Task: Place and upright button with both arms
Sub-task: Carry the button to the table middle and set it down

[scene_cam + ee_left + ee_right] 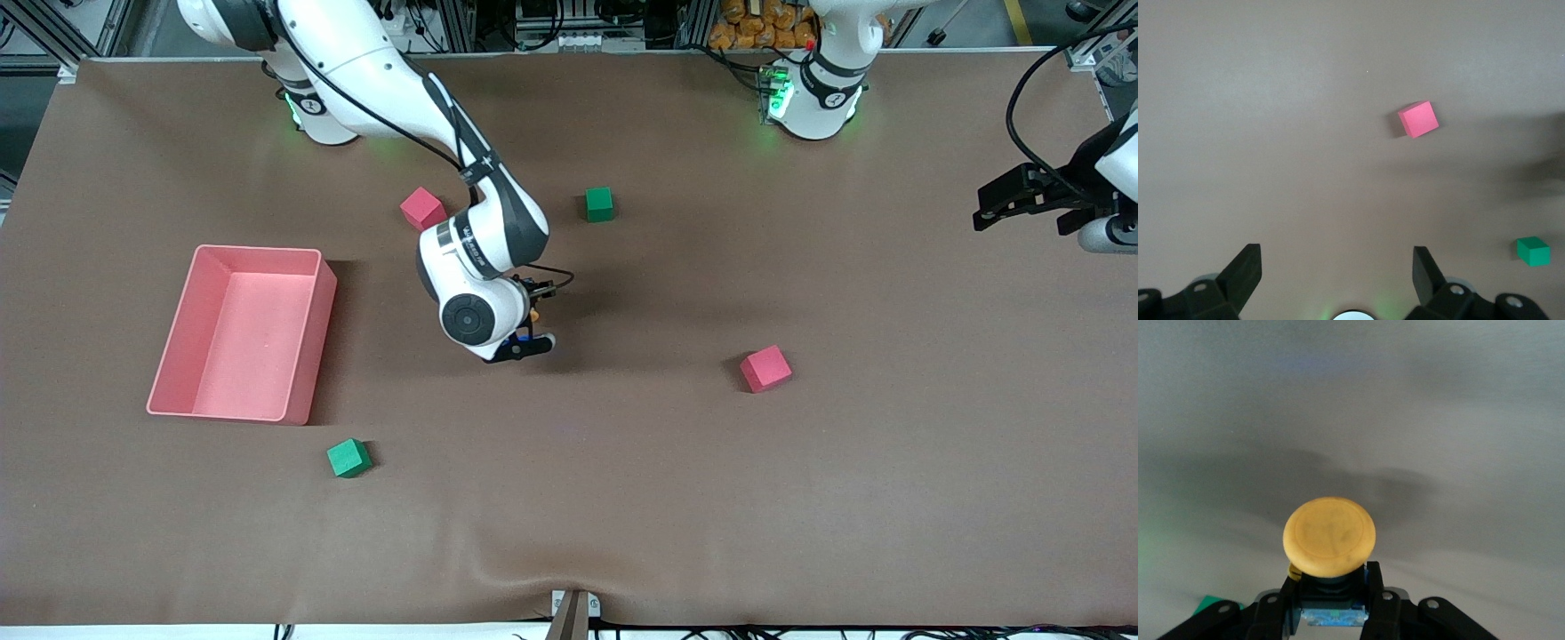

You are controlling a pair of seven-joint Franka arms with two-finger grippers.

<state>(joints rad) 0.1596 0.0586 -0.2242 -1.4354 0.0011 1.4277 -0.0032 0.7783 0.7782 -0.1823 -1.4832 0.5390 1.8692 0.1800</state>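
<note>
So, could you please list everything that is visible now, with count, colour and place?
button: one, orange cap, black and blue body, held in the right tool.
pink cubes: two; one by the right arm, one toward the left arm's end.
green cubes: two; one mid-table, one nearer the front camera than the bin.
bin: one, pink, toward the right arm's end.
table: one, brown.
right tool: shut on the button, over mid-table.
left tool: open, waiting over the left arm's end.
</note>
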